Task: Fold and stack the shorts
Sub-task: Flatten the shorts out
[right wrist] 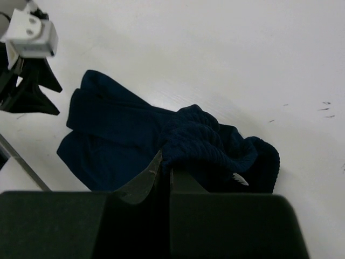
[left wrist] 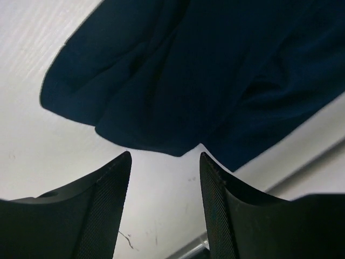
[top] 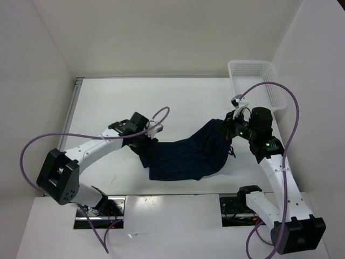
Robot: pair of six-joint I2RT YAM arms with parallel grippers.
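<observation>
One pair of navy shorts (top: 186, 154) on the desk (top: 135, 102).
Your right gripper (right wrist: 164, 168) pinches them; left gripper (left wrist: 164, 162) gapes beside them.

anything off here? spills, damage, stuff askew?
Nothing spilled or damaged. The only untidy thing is the shorts: crumpled rather than flat, with the ribbed end bunched up in the right tool, which is shut on it. The left tool is open, just short of the opposite edge.
</observation>
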